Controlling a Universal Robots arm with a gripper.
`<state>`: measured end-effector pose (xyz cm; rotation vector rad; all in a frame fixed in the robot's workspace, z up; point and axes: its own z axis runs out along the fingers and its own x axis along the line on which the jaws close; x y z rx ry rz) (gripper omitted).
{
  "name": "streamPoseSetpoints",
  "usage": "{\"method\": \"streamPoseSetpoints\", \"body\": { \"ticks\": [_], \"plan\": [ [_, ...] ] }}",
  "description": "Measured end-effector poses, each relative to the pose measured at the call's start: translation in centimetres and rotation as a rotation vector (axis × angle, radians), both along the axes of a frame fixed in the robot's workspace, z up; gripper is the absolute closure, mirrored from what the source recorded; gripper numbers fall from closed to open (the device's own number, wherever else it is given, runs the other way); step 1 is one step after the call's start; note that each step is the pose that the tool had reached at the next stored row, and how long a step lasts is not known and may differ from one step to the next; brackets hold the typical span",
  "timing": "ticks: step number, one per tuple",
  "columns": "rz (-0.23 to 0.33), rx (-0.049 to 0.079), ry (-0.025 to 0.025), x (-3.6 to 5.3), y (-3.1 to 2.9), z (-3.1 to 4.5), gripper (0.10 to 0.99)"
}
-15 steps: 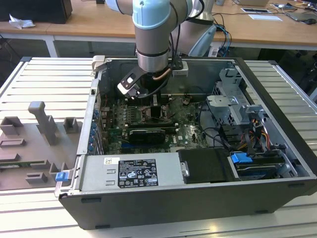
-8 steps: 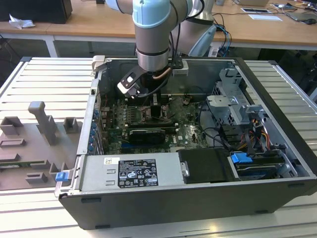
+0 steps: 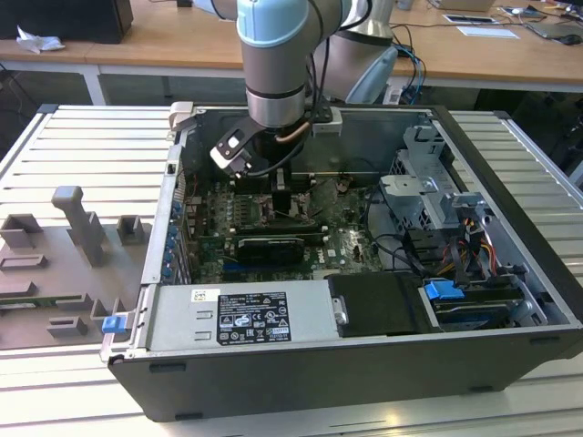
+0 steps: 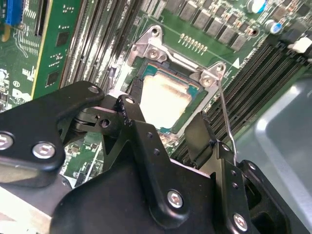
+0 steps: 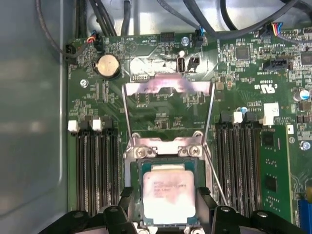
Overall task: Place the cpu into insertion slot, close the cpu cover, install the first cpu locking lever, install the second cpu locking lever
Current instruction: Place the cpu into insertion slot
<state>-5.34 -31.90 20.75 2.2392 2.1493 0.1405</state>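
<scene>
Inside insertion slot [image 5: 165, 163], faintly lettered cpu [image 5: 168, 192].

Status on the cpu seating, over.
Arm down, gripper low at the cpu. The cpu lies flat in the insertion slot. The cpu cover tilted up, open. One locking lever standing up beside the slot.

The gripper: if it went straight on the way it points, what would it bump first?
Most likely the cpu, lying in the insertion slot right under the gripper. The gap left is hard to judge.
</scene>
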Motion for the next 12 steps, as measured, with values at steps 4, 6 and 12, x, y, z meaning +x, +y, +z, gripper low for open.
{"method": "streamPoseSetpoints", "body": {
  "ticks": [4, 6, 12],
  "plan": [
    [0.0, 0.007, 0.0, -0.54, 0.0, 0.01, 0.467],
    [0.0, 0.011, 0.0, -0.79, 0.0, 0.01, 0.467],
    [0.0, 0.035, 0.0, -1.14, 0.0, 0.44, 0.467]
  ]
}}
